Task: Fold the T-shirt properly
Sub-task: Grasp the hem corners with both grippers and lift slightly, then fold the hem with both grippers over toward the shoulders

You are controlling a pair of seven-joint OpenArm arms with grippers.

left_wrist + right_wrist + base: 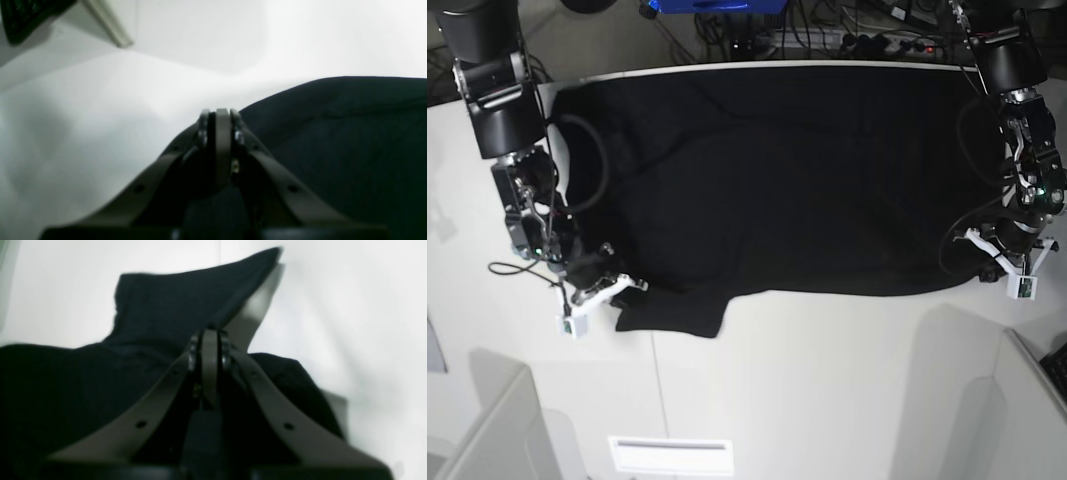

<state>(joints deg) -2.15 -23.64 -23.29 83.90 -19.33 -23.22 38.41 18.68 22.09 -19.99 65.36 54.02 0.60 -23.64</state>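
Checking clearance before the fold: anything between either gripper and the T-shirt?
Nothing visible. The left gripper and right gripper are both shut on the T-shirt's near edge and hold it up off the table; only bare white table lies nearby.

So the surface here is a plain white table [827,380], matte, with the near part bare. Held up off it at the near edge by both grippers is the T-shirt [777,170], black and plain side up, covering most of the far half from one side to the other (its far edge runs along the table's back edge). One sleeve lies out toward the near side at the base view's left. Cables and clutter sit past the far edge, off the table.
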